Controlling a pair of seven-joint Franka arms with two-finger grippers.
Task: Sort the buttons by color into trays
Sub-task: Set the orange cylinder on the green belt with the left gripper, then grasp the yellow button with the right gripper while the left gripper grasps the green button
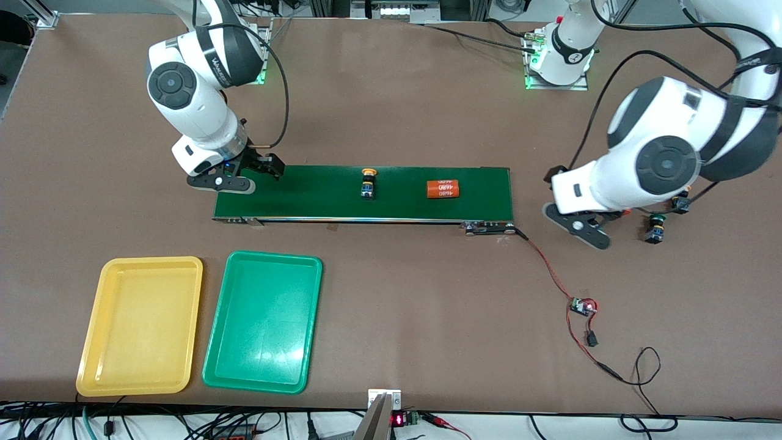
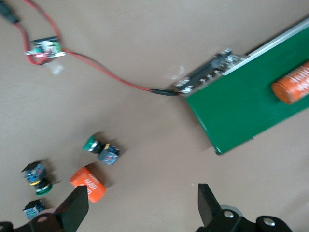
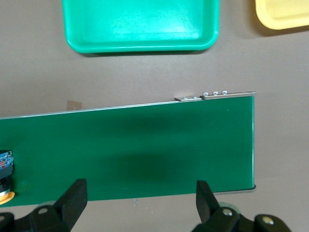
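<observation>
Here both hands gape empty, the right hand (image 1: pixel 235 174) over the conveyor belt (image 1: pixel 317 195), the left hand (image 1: pixel 586 223) over bare table (image 1: pixel 397 104).

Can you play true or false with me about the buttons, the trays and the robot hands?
1. A yellow-capped button sits on the conveyor belt. True.
2. The green tray holds a button. False: it holds none, like the yellow tray beside it.
3. Both grippers are open. True: the left gripper and the right gripper hold nothing.
4. The orange cylinder on the belt is in the right gripper. False: it lies free on the belt.
</observation>
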